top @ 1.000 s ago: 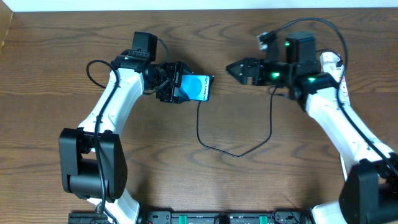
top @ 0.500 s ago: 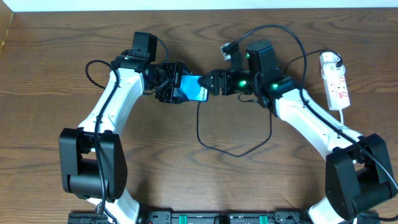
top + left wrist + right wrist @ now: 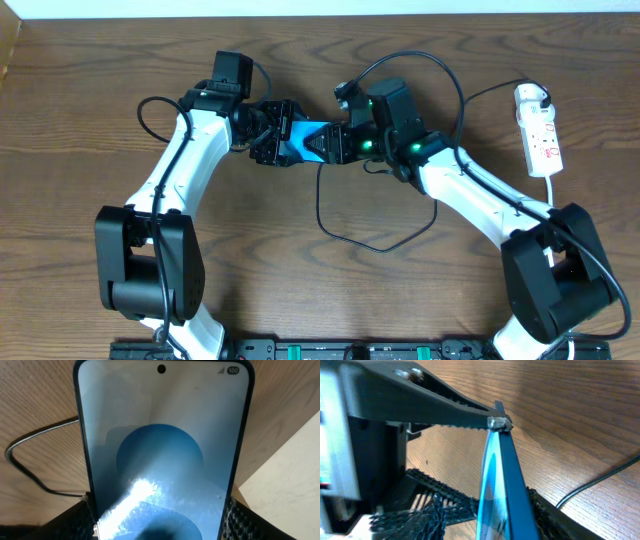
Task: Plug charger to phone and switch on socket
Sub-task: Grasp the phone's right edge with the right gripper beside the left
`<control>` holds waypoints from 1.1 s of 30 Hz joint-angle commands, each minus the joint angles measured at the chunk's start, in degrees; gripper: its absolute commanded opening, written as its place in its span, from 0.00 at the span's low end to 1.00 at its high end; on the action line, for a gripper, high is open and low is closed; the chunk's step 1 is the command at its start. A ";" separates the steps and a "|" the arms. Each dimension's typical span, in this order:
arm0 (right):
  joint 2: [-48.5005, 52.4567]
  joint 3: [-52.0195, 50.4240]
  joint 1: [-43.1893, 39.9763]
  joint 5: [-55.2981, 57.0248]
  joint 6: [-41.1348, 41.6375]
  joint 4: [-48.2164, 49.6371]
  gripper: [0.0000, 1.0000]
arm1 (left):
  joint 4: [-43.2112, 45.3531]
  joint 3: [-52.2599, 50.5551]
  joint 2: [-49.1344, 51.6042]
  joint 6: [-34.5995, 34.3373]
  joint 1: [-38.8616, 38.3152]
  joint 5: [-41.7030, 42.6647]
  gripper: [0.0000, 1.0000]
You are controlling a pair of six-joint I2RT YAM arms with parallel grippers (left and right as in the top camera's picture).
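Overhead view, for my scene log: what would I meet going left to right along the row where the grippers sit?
left gripper → phone → right gripper → socket

One phone (image 3: 306, 143) (lit), one charger (image 3: 372, 246), one socket (image 3: 541, 141)

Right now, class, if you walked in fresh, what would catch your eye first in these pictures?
The bright cyan phone stands out at the upper middle of the table, gripped by the left gripper, with the right gripper meeting its far end. Nearer the camera's bottom edge a thin black charger cable loops, and the white socket strip lies by the right edge.
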 commanded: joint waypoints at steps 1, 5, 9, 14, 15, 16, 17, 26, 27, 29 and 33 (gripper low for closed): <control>0.96 1.07 0.57 1.97 0.81 0.72 0.47 | 0.00 0.55 -0.74 -0.07 -0.02 0.15 0.72; 0.96 1.07 1.03 3.21 0.85 0.79 0.39 | 0.02 0.55 -0.74 -0.07 -0.02 0.15 0.72; 0.96 1.07 1.25 3.56 1.44 1.14 0.30 | 0.02 0.55 -0.74 -0.09 -0.02 0.15 0.72; 0.96 1.05 1.27 3.52 1.88 1.73 0.22 | 0.02 0.55 -0.74 -0.09 -0.02 0.13 0.72; 0.96 1.07 1.27 3.43 1.90 1.79 0.18 | 0.02 0.55 -0.74 -0.09 -0.02 0.13 0.72; 0.96 1.07 1.27 3.32 1.97 1.81 0.17 | 0.02 0.55 -0.74 -0.09 -0.02 0.15 0.72; 0.96 1.07 1.27 3.32 2.38 1.84 0.15 | 0.04 0.55 -0.74 -0.09 -0.02 0.15 0.72; 0.96 1.07 1.18 3.30 3.45 2.38 0.01 | 0.04 0.55 -0.74 -0.09 -0.02 0.13 0.72; 0.94 1.07 1.03 3.32 4.09 2.58 0.01 | 0.04 0.55 -0.74 -0.09 -0.02 0.13 0.72; 0.94 1.07 0.31 3.34 5.55 3.23 0.01 | 0.04 0.55 -0.74 -0.09 -0.02 0.13 0.72; 0.94 1.07 -1.95 3.37 8.28 3.56 0.01 | 0.07 0.55 -0.74 -0.11 -0.02 0.11 0.72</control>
